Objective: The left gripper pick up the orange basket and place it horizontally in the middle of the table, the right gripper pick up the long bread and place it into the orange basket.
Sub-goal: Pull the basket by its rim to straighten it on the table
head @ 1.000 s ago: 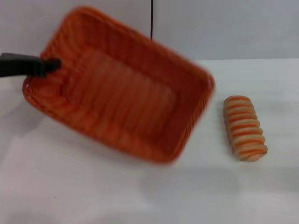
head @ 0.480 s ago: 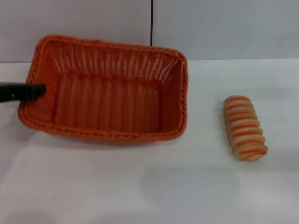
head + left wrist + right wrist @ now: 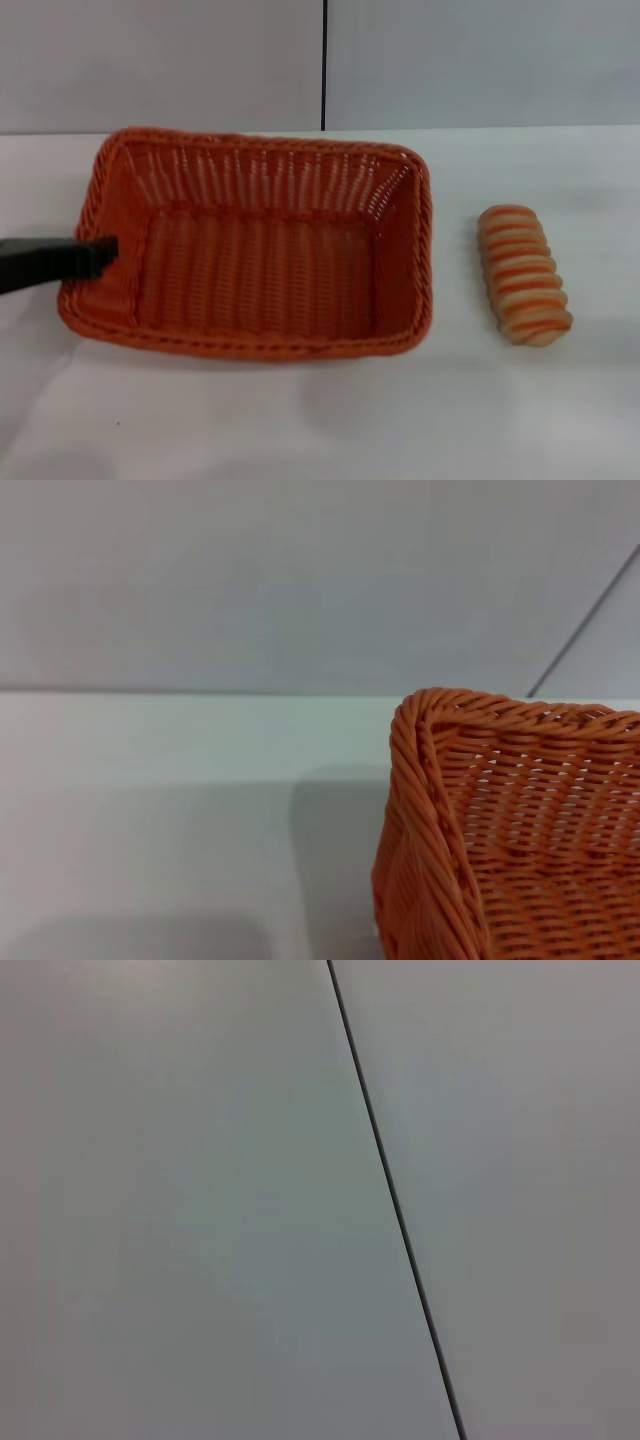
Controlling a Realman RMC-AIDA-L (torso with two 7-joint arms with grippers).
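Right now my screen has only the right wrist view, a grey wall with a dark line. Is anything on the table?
Observer: Yes, a long bread. An orange basket is held just above the white table, its long side running left to right in the head view.
Operator: Is anything touching it?
Observer: The left claw is at the basket's left short wall.
Operator: Any food in there?
Observer: No, the basket is empty. The long bread lies on the table to the basket's right, apart from it.
Operator: And the right claw?
Observer: The right claw shows in no view.
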